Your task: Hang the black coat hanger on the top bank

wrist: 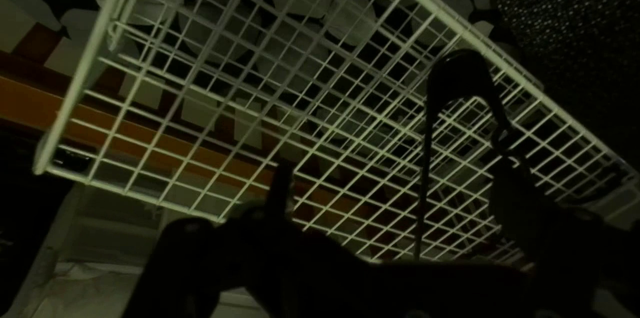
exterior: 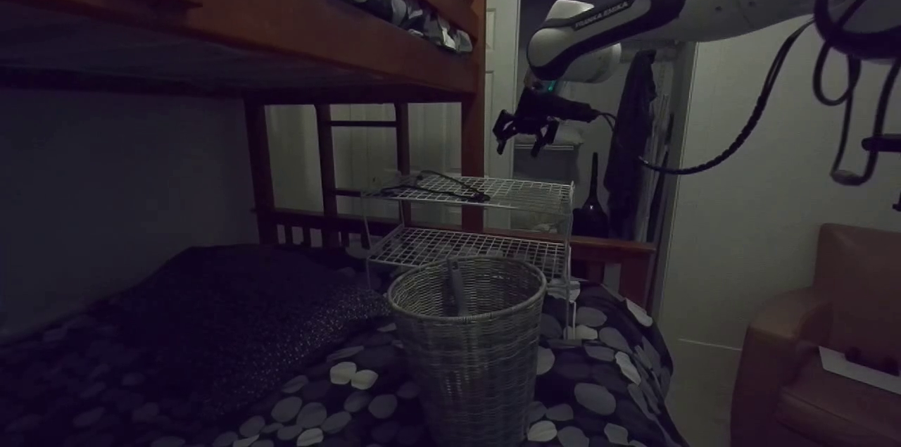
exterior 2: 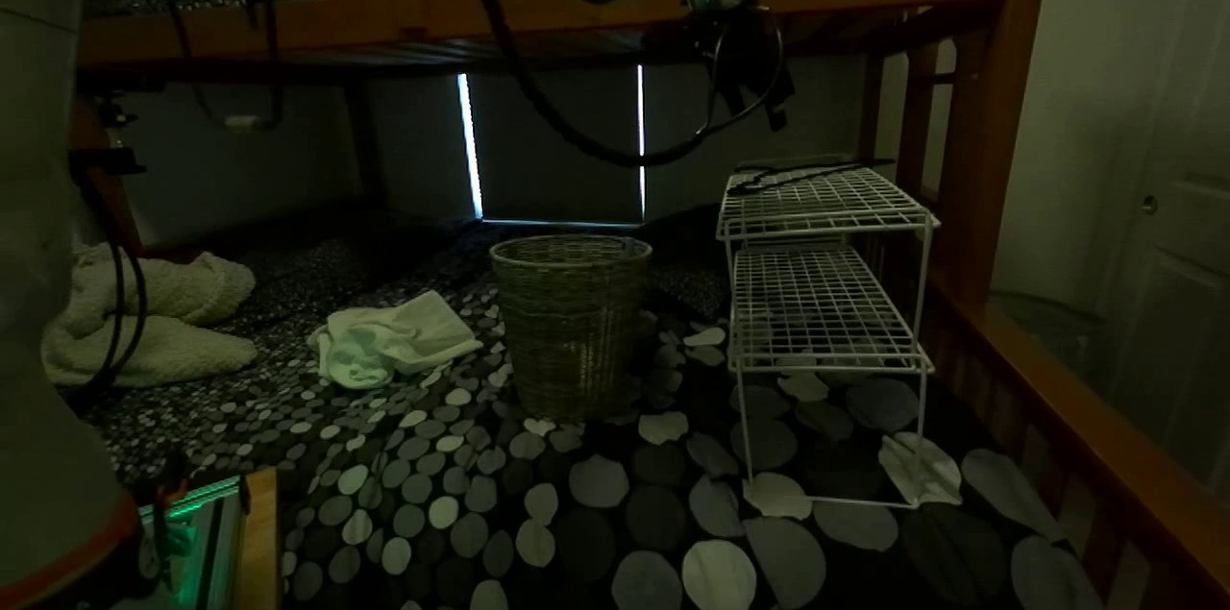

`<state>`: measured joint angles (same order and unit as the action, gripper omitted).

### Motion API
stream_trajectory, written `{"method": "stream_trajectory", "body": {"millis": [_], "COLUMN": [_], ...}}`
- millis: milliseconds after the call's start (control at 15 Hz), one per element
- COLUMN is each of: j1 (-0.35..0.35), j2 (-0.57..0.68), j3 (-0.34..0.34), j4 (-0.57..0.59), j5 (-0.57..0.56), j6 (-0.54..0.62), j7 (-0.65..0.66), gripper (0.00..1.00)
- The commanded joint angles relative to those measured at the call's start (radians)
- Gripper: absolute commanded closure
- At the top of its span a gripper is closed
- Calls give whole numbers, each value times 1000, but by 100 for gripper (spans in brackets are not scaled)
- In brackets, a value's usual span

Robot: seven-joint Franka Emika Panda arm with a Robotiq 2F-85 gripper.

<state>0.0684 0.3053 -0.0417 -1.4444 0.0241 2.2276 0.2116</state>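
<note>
At the left of an exterior view, the upper bunk [exterior: 317, 17] shows no hanger on the visible stretch of its reddish-brown wooden side rail, so the hanging itself is not done. To its right, the black coat hanger [exterior: 450, 192] lies on the top tier of the white wire shelf rack [exterior: 528, 186], not yet grasped. Further right, above that tier, the Robotiq gripper [exterior: 519, 148] has its fingers spread, with nothing between them and a gap to the hanger. I judge that grasping, lifting, carrying and hooking over the rail all remain. The hanger looks slim, dark and flat-lying; its thin rods draw together toward a narrow right end, while its hook is hard to make out in the dim light.
</note>
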Motion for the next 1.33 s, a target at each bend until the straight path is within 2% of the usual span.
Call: {"method": "stream_trajectory", "body": {"millis": [0,200,267,467,733,867,1133,1267], "j1": [13,-15,13,16,29,28,42,58], "j2": [179,283,201,237,299,329,384,397], "j3": [24,44,29,22,3,1,-3,-10], "j4": [253,414,273,316,341,349,364,372], "j5": [-35,4,-11,-21,-49,-42,-51,-80], "j6": [-170,-295,-207,-205,-79,-46,3,34], "j7": [-2,-83,-37,-30,10,22,38,38], "gripper": [0,0,0,0,1,7,28,28]}}
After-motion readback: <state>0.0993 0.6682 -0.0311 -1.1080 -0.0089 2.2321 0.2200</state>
